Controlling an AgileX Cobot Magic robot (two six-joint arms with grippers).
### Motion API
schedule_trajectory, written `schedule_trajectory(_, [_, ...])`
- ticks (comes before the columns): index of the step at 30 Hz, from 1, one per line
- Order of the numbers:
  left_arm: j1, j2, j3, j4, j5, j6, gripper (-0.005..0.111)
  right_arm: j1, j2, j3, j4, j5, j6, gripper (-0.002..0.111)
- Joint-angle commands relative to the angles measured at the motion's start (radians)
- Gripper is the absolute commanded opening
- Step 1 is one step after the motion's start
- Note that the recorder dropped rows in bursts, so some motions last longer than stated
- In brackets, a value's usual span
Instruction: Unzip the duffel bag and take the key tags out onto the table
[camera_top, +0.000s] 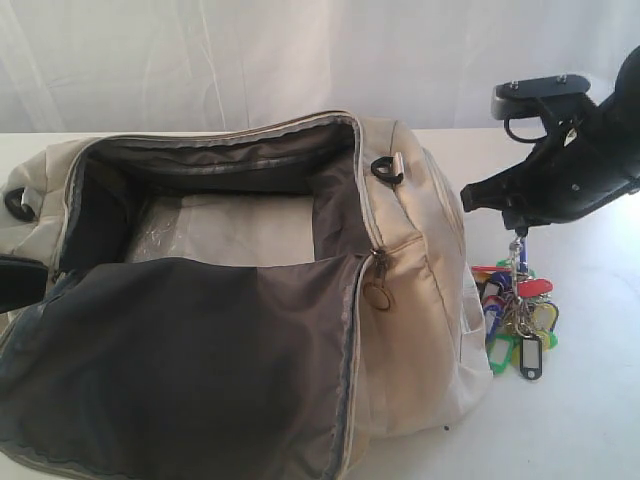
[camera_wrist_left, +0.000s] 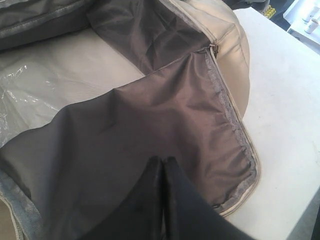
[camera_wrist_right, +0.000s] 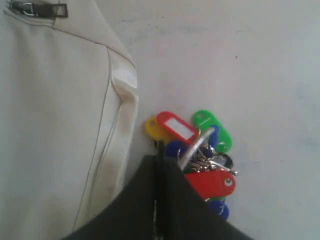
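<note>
Cloth bag (camera_top: 425, 290), plastic tags (camera_top: 522, 310), smooth table (camera_top: 600, 400)
The bag is matt cream cloth with a faintly sheeny grey lining (camera_top: 200, 360) and crinkled clear film (camera_wrist_left: 20, 85) on its floor. The tags are glossy coloured plastic on shiny metal rings (camera_wrist_right: 192, 146). The table is matt white.

White curtain (camera_top: 250, 60) hanging beyond the right pincer (camera_top: 517, 228), soft vertical folds, glowing with pale, even light. Below the pincer lies the heap of coloured tags, and the plain white table (camera_top: 600, 400) runs out to the right, with faint, blurred shadows on it.
</note>
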Motion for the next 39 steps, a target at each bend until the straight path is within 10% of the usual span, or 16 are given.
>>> schedule_trajectory(1, [-0.007,-0.005,0.003,-0.014,0.015,-0.005,0.0,-0.008,0.047,0.029,0.025,-0.038,0.003,0.0])
schedule_trajectory(8, [-0.007,-0.005,0.003,-0.014,0.015,-0.005,0.0,-0.008,0.084,0.039,0.025,-0.003,0.003,0.005])
schedule_trajectory(17, [-0.007,-0.005,0.003,-0.014,0.015,-0.005,0.0,-0.008,-0.085,0.037,-0.008,0.017,0.003,0.06])
schedule_trajectory(23, [-0.007,-0.005,0.003,-0.014,0.002,-0.005,0.0,-0.008,-0.334,0.043,-0.029,0.156,0.027,0.044])
schedule_trajectory(27, [-0.007,-0.005,0.005,-0.014,-0.01,0.001,0.0,-0.008,-0.543,0.132,-0.021,0.095,0.052,0.001])
schedule_trajectory(39, [-0.007,-0.005,0.005,-0.009,-0.124,0.021,0.0,-0.008,-1.073,0.459,-0.107,-0.081,0.089,0.0])
